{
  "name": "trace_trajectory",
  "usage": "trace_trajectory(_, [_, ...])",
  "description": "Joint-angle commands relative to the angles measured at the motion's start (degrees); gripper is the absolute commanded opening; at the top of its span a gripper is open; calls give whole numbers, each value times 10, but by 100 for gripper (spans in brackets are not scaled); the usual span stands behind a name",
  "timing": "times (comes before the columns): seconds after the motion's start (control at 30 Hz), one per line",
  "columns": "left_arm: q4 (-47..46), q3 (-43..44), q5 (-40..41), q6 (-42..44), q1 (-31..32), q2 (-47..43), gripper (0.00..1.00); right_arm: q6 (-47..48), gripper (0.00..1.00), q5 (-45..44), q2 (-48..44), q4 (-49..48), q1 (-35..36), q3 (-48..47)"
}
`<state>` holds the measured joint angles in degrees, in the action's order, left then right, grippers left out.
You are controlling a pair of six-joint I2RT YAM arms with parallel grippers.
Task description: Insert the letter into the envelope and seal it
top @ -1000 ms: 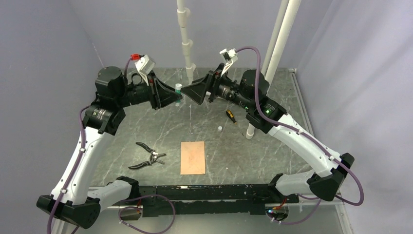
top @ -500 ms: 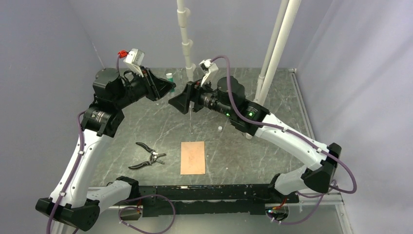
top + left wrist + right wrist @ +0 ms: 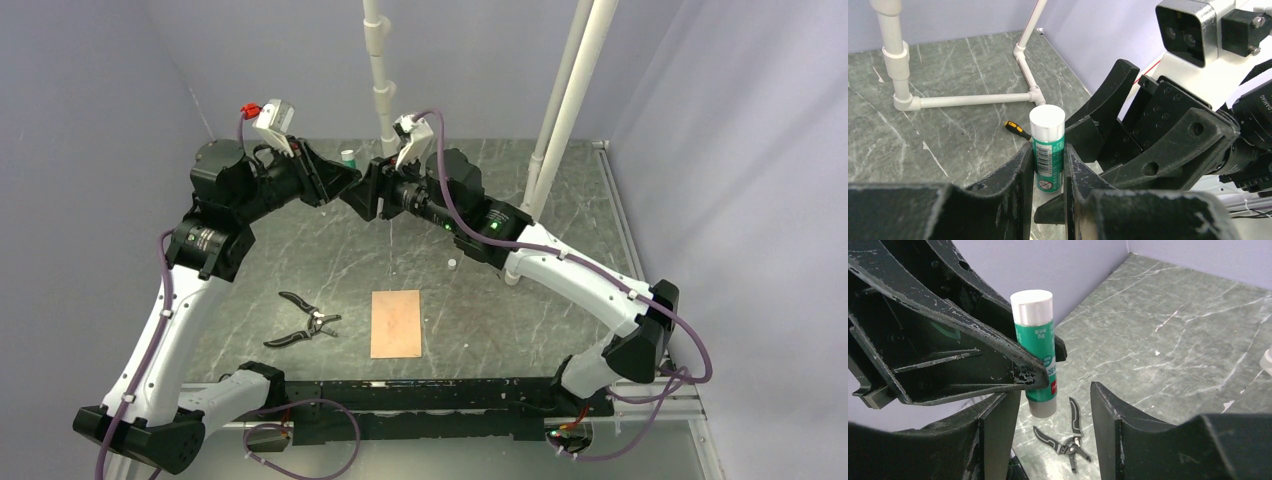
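A green glue stick (image 3: 1047, 145) with a white cap is held upright above the table, and my left gripper (image 3: 1049, 148) is shut on its body. In the top view it shows at the left gripper (image 3: 345, 178) as a small green-and-white tube (image 3: 348, 157). My right gripper (image 3: 1054, 390) is open, its jaws on either side of the glue stick's (image 3: 1035, 347) lower end with a gap on the right. From above, the right gripper (image 3: 352, 195) meets the left one tip to tip. One pinkish-tan paper rectangle (image 3: 396, 323) lies flat near the front. No flap shows, so I cannot tell envelope from letter.
Black pruning pliers (image 3: 305, 325) lie left of the paper, also seen below the right jaws (image 3: 1068, 437). A yellow-handled screwdriver (image 3: 1017, 130) lies by the white pipe frame (image 3: 968, 100). White pipes (image 3: 385, 90) rise at the back. A small white cap (image 3: 452, 264) sits mid-table.
My right arm has swung left to the left gripper, and its jaws have narrowed around the glue stick's lower end. The left gripper shifted slightly sideways with the stick, then held still.
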<state>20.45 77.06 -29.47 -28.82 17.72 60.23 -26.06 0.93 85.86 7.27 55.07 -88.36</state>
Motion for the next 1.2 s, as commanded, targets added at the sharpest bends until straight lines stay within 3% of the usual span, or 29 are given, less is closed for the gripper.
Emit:
trace_trajectory(0.0, [-11,22,-16,-20,0,-1,3,29,52,-29,-1,-61,1,-27])
trace_trajectory(0.13, [5,31,-25,-28,0,-1,6,50,26,-33,-1,-67,1,-24])
trace_trajectory(0.27, [14,34,-69,-19,0,-12,28,85,0,-17,-19,-70,-3,-3])
trace_trajectory(0.4, [45,48,-109,-17,-1,-11,66,136,0,99,-34,-52,-15,4])
trace_trajectory(0.53, [99,79,-163,-10,-3,7,78,206,0,187,-52,-7,-15,8])
trace_trajectory(0.7, [139,81,-270,31,-3,26,73,282,0,228,-65,65,-16,-3])
trace_trajectory(0.83, [187,71,-278,101,-4,20,58,325,0,236,-53,147,-17,-42])
trace_trajectory(0.93, [205,76,-283,115,-4,28,52,342,0,243,-44,197,-16,-68])
trace_trajectory(1.0, [193,68,-303,107,-4,31,49,349,0,249,-41,212,-16,-76])
trace_trajectory(1.17, [185,26,-339,127,-4,35,30,355,0,253,-36,223,-17,-81])
